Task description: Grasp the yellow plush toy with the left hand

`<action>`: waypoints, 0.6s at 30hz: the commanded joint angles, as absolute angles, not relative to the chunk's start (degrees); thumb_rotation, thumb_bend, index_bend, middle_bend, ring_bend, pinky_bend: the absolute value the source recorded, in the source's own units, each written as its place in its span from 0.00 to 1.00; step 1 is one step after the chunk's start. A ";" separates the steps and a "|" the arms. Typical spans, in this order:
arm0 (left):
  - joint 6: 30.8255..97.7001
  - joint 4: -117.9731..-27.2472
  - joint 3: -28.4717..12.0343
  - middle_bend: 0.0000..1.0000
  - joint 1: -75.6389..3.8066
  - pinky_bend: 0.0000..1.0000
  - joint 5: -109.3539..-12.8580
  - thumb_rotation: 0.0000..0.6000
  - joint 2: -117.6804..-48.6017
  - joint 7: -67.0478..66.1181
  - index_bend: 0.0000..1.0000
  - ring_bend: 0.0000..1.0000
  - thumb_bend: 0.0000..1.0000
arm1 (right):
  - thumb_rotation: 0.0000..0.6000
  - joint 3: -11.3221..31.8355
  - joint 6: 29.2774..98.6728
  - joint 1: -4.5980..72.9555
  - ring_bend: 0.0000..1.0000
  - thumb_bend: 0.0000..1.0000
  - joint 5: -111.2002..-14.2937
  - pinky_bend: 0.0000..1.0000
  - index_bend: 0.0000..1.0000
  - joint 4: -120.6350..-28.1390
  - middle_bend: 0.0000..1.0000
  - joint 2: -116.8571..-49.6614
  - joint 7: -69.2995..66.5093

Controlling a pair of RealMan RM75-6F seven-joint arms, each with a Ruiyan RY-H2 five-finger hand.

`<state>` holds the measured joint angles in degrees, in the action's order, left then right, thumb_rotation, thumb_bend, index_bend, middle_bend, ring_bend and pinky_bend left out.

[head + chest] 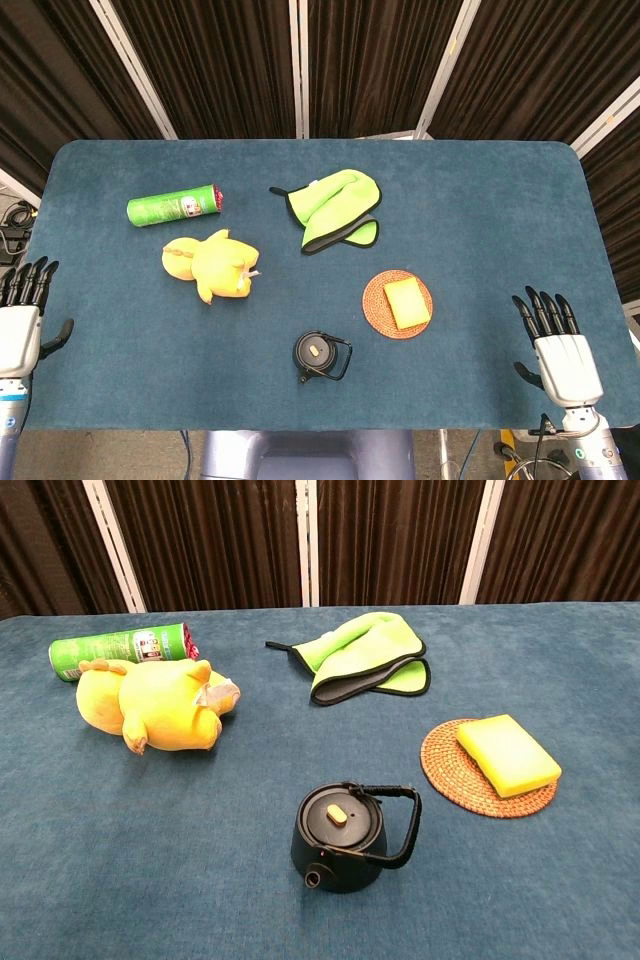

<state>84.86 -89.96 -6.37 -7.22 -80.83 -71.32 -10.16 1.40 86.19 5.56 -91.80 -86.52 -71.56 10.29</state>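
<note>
Yellow plush toy (211, 268), soft and rounded, lies on its side on the blue carpeted table (480, 190), well apart from the left hand (19, 325) and off to the right of its fingertips, toward the table's middle. Nothing touches it yet.

Left hand sits at the table's near left edge, fingers (32, 282) straight and slightly apart, holding nothing. Right hand (560, 347) rests at the near right edge, fingers likewise spread, empty. Neither hand shows in the chest view.

Green cylindrical can (174, 207) with a red end lies just beyond the toy, toward the table's back edge; in the chest view the two look close to touching, though I cannot tell.

Risks, as judged:
- Overreach past the plush would nudge the can, which would likely roll.
- Soft body may squash and slip if the fingers close on a limb rather than the trunk.
- A low approach could drag fingertips on the carpet pile.

Further off: folded lime-green cloth (333, 209), black cast-iron teapot (317, 355), woven round coaster (378, 305) carrying a yellow sponge block (406, 302). All lie clear of the likely reach path.
</note>
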 commanded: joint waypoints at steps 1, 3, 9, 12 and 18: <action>83.73 -89.16 -6.89 0.00 -8.11 0.00 -80.23 1.00 -71.94 -10.10 0.00 0.00 0.87 | 1.00 1.34 86.17 5.58 0.00 0.13 -91.91 0.00 0.00 -86.46 0.00 -71.66 10.54; 82.35 -88.48 -7.26 0.00 -9.04 0.00 -79.77 1.00 -72.42 -9.80 0.00 0.00 0.98 | 1.00 1.36 86.18 5.55 0.00 0.12 -91.82 0.00 0.00 -86.52 0.00 -71.63 10.68; 78.02 -85.30 -8.20 0.00 -13.05 0.00 -80.22 1.00 -74.52 -9.71 0.00 0.00 1.00 | 1.00 1.58 86.57 5.42 0.00 0.13 -91.70 0.00 0.00 -86.85 0.00 -71.30 10.23; 75.82 -82.68 -8.95 0.00 -15.74 0.00 -80.87 1.00 -76.39 -9.28 0.00 0.00 1.00 | 1.00 1.63 86.67 5.42 0.00 0.12 -91.74 0.00 0.00 -86.89 0.00 -71.17 9.82; 72.24 -78.92 -9.60 0.00 -20.07 0.00 -81.75 1.00 -79.19 -9.69 0.00 0.00 1.00 | 1.00 1.80 86.82 5.40 0.00 0.12 -91.62 0.00 0.00 -86.96 0.00 -70.87 9.01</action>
